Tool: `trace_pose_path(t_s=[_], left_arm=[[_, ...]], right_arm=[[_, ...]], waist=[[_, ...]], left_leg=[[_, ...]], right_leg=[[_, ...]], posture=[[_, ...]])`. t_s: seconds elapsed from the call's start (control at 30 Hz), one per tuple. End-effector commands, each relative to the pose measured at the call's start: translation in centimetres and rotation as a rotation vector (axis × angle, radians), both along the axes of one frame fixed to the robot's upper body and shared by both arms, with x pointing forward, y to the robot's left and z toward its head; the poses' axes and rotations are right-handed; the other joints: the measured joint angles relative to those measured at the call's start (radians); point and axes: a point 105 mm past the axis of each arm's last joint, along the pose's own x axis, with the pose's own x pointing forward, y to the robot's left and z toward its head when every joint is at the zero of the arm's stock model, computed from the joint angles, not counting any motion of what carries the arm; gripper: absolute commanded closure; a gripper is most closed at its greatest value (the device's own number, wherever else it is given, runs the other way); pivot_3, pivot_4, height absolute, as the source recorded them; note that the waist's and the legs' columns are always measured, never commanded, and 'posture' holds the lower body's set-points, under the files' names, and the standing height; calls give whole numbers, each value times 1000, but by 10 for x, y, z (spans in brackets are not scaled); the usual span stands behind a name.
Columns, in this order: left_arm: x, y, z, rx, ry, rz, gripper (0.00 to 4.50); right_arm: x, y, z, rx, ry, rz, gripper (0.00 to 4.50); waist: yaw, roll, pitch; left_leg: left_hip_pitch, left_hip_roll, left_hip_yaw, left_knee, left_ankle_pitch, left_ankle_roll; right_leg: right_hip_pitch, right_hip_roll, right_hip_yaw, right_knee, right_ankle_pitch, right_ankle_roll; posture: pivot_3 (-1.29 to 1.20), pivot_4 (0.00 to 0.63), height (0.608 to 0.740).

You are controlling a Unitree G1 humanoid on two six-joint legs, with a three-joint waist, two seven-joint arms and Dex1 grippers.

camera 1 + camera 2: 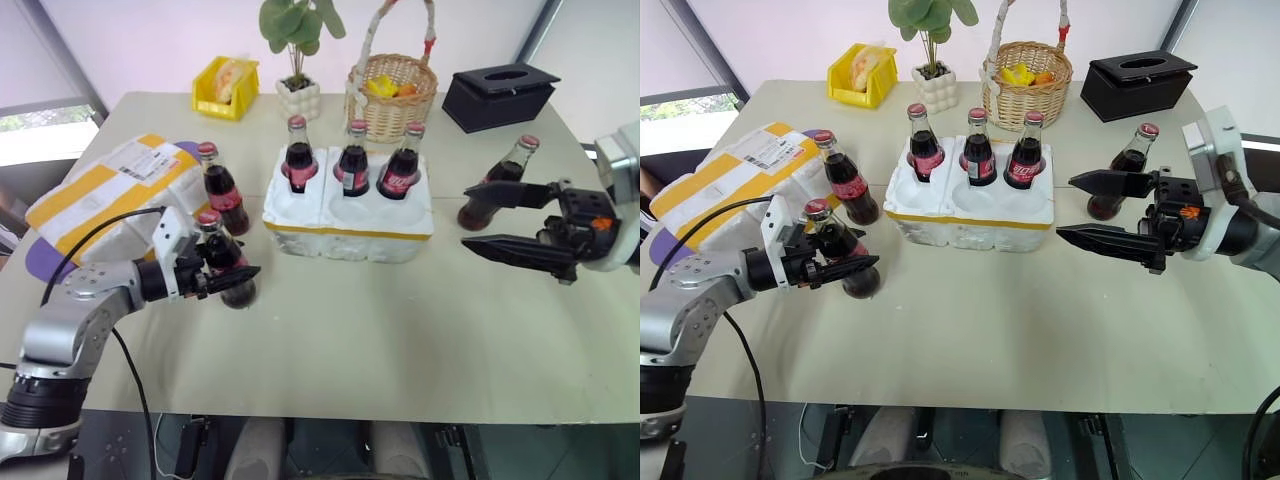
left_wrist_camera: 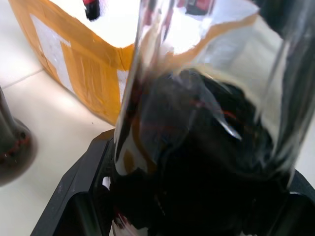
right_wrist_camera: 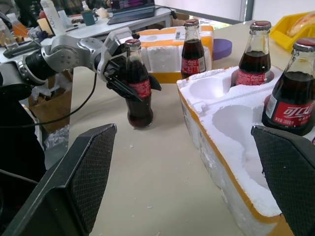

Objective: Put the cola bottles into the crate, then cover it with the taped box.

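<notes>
The white crate point(image 1: 350, 228) with a yellow tape band stands mid-table. Three cola bottles point(image 1: 353, 160) stand in its back row; the front holes are empty. My left gripper point(image 1: 240, 272) is shut on a cola bottle point(image 1: 222, 252) left of the crate, its base on the table in the right wrist view. Another bottle point(image 1: 222, 190) stands just behind it, by the taped box point(image 1: 110, 190) at the left edge. One more bottle point(image 1: 500, 180) stands right of the crate, just behind my right gripper point(image 1: 466, 217), which hovers open and points left.
Along the table's far side are a yellow bin point(image 1: 226, 88), a potted plant point(image 1: 298, 98), a wicker basket point(image 1: 392, 95) and a black tissue box point(image 1: 498, 95). A purple mat point(image 1: 40, 262) lies under the taped box.
</notes>
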Motion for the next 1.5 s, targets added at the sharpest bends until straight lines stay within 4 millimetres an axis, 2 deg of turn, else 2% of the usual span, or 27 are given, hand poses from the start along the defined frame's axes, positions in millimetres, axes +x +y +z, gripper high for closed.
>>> trace_pose_path(t_s=[0.03, 0.13, 0.2, 0.3, 0.5, 0.63, 0.7, 0.87, 1.2, 1.5], left_arm=[[-10, -4, 43, -9, -98, -75, 1752], [-7, -7, 70, -24, -145, -98, 1752], [0, -13, 93, -54, -182, -103, 1752], [10, -24, 117, -79, -227, -115, 1752], [31, -55, 147, -95, -307, -161, 1752], [45, -64, 145, -47, -339, -157, 1752], [60, -68, 143, -23, -371, -126, 1752], [78, -85, 144, -68, -391, -124, 1752], [82, -114, 141, -128, -373, -197, 1752], [79, -103, 120, -51, -341, -192, 1752]], right_arm=[[-7, 3, 9, 6, -47, 20, 0], [-7, 3, 8, 7, -45, 18, 0], [-8, 4, 8, 10, -44, 16, 0], [-9, 4, 8, 16, -43, 14, 0], [-10, 5, 7, 32, -42, -2, 0], [-10, 6, 7, 39, -43, -11, 0], [-11, 6, 8, 45, -45, -21, 0], [-12, 5, 7, 51, -42, -38, 0], [-19, 6, 9, 49, -48, -46, 0], [-18, 3, 11, 58, -50, -64, 0]], waist=[[1, -1, 1], [7, -3, 2], [12, -4, 2], [17, -5, 3], [23, -5, 3], [16, -5, 3], [16, -5, 3], [23, -6, 3], [23, -6, 4], [22, -6, 4]], left_leg=[[0, 0, 0, 0, 0, 0], [-1, 0, 0, 1, 0, 0], [-2, 0, -1, 2, 0, 0], [-4, 0, -1, 5, 0, 0], [-4, 0, -1, 5, 0, 0], [-4, 0, -1, 6, 0, 0], [-4, 0, -1, 6, 0, 0], [-6, 0, -1, 7, 0, 0], [-9, 0, -1, 13, -1, 1], [-9, 0, -1, 13, -1, 1]], right_leg=[[0, 0, 0, 0, 0, 0], [0, 0, 0, 0, -1, -2], [0, 0, 0, 0, -1, -2], [0, 1, 0, 0, 0, 0], [0, 1, 0, 0, 2, 4], [0, 2, 0, 0, 2, 4], [0, 2, 0, 0, 2, 4], [-1, 2, 0, 0, 2, 4], [-1, 2, 0, 0, 5, 7], [-1, 2, 0, 0, 5, 7]], posture=[[0, 150, 740], [0, 150, 740], [0, 150, 740], [0, 150, 740], [0, 150, 740], [0, 150, 740], [0, 150, 740], [0, 150, 740], [0, 150, 740], [0, 150, 740]])
